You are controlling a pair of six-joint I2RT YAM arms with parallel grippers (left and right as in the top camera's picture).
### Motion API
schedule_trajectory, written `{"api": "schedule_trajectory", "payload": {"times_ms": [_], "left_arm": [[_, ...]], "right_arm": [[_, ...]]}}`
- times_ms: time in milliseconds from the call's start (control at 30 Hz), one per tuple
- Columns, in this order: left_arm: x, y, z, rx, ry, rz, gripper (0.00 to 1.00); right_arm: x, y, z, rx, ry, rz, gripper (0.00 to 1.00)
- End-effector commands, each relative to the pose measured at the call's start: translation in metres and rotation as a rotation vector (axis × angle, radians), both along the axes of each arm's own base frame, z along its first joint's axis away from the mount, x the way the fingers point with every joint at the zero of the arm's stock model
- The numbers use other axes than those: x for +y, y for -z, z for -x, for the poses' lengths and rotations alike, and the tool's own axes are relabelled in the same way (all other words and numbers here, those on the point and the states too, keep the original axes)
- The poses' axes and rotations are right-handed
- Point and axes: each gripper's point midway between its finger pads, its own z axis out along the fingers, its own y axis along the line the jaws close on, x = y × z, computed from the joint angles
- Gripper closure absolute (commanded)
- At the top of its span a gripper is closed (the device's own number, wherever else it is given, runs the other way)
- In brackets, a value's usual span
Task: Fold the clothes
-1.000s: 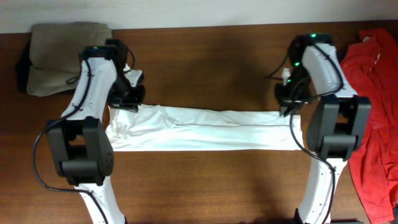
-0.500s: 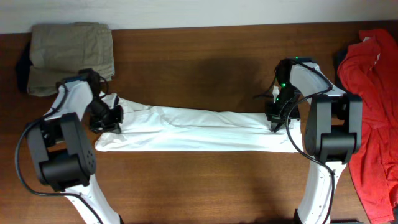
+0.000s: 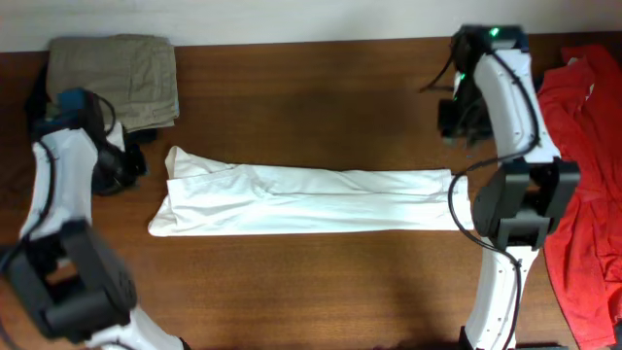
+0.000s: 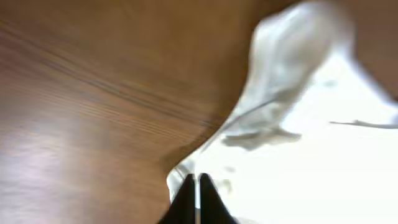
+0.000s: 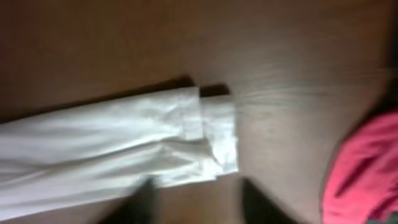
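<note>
The clothes, a pair of white trousers [image 3: 311, 199], lie folded into a long narrow strip across the middle of the table. My left gripper [image 3: 119, 167] hovers just off the strip's left end. In the left wrist view its gripper [image 4: 196, 185] is shut, tips together over the blurred edge of the white fabric [image 4: 298, 155], with nothing seen between them. My right gripper [image 3: 459, 124] hangs beyond the strip's right end, toward the far side. In the right wrist view its gripper [image 5: 202, 202] is open and empty. The trousers' folded end [image 5: 205, 143] lies on the table ahead of its fingers.
Folded khaki trousers [image 3: 112, 76] sit at the far left corner, close behind my left arm. A bright red garment [image 3: 583, 175] lies along the right edge beside my right arm and shows in the right wrist view [image 5: 360, 168]. Bare brown wood [image 3: 311, 107] surrounds the strip.
Both grippers have left the white trousers' ends. The left arm swung out to the left, the right arm drew back toward the far edge and opened. The trousers lie flat, released.
</note>
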Motion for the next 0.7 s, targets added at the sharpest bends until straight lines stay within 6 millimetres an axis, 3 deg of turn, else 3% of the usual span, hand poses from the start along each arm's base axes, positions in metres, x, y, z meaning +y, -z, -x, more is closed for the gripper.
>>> {"api": "schedule_trajectory", "payload": {"times_ms": [0,33,67,100,233,333,400,467,533,667], "left_arm": [[-0.010,-0.069,-0.009,-0.198,0.020,-0.033,0.73],[-0.010,-0.073,-0.009,-0.206,0.020,-0.035,0.56],[-0.011,-0.074,-0.008,-0.208,0.020,-0.035,0.20],[-0.011,-0.073,-0.007,-0.203,0.020,-0.034,0.05],[-0.013,-0.071,-0.003,-0.187,0.020,-0.025,0.01],[-0.020,-0.071,-0.004,-0.195,0.030,0.014,0.01],[-0.027,-0.072,-0.006,-0.208,0.040,0.057,0.01],[-0.029,-0.072,-0.007,-0.213,0.043,0.071,0.01],[-0.030,-0.072,-0.007,-0.213,0.043,0.071,0.01],[-0.030,-0.072,-0.007,-0.213,0.044,0.074,0.01]], "right_arm": [[-0.033,-0.030,-0.006,-0.091,0.065,0.056,0.03],[-0.039,-0.028,-0.003,-0.084,0.089,0.037,0.01],[-0.047,-0.023,0.001,-0.068,0.120,0.015,0.01],[-0.061,-0.019,0.008,-0.049,0.163,-0.001,0.01],[-0.080,-0.022,0.035,-0.048,0.323,-0.211,0.01],[-0.079,-0.030,0.064,-0.026,0.310,-0.234,0.01],[-0.074,-0.024,0.082,-0.010,0.294,-0.230,0.01],[-0.071,-0.006,0.094,-0.023,0.299,-0.222,0.02],[-0.050,0.030,0.107,-0.027,0.316,-0.311,0.01],[-0.049,0.095,0.106,-0.098,0.298,-0.303,0.01]]}}
